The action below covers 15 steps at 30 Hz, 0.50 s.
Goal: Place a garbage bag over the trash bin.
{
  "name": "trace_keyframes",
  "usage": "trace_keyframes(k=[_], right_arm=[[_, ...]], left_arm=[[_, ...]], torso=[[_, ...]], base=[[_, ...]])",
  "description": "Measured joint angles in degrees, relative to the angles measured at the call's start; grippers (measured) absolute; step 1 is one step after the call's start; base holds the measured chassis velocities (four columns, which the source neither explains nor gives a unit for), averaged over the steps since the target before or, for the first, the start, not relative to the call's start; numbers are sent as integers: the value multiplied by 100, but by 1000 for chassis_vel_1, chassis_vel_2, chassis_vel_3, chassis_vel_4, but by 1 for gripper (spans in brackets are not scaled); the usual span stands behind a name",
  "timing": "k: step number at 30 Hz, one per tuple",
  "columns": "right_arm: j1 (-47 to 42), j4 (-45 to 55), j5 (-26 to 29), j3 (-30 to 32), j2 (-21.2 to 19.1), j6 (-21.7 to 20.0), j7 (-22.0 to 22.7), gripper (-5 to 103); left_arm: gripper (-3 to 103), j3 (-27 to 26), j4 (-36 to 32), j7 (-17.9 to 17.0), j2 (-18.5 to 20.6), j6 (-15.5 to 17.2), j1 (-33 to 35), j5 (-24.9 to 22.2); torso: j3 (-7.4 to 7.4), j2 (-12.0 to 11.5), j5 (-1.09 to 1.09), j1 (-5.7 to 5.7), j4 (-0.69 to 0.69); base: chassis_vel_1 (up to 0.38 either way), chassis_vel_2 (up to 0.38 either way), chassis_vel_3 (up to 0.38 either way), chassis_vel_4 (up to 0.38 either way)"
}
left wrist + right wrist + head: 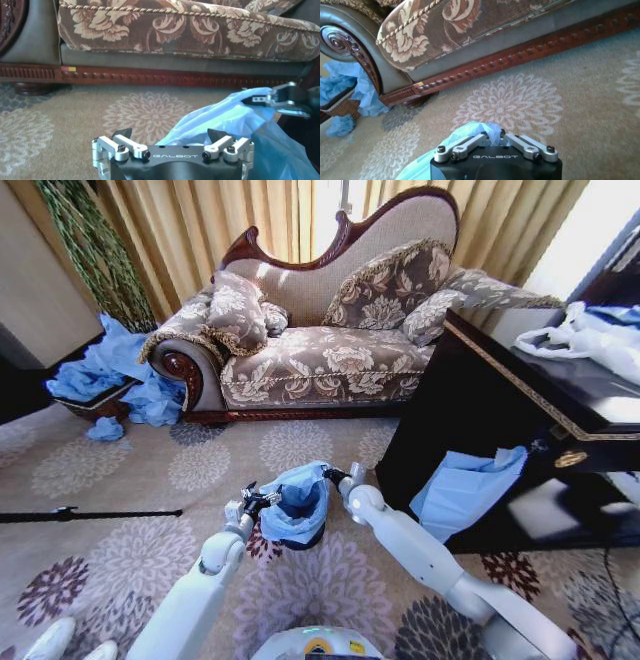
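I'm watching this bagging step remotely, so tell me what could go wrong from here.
The right gripper pinches only a small fold of the garbage bag, so the thin plastic might slip or tear. The left gripper stands open beside the bag, so that side may sag off the trash bin.

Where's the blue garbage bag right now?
In the head view, the garbage bag is draped over the trash bin, low centre, on the carpet before the sofa.

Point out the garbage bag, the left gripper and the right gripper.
garbage bag (pixel 296 505), head view, on its blue rim over the bin.
left gripper (pixel 170 135), left wrist view, midway between its open fingertips.
right gripper (pixel 493 135), right wrist view, between fingertips shut on the bag.
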Motion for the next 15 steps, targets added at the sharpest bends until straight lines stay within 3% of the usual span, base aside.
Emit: trace_keyframes(k=[15], right_arm=[[628,-1652,-776,-441,317,-206,-1130,0]], left_arm=[[100,-132,5,47,-77,-153,194,-2]], torso=[[0,0,0,0,-1]], base=[[0,0,0,0]])
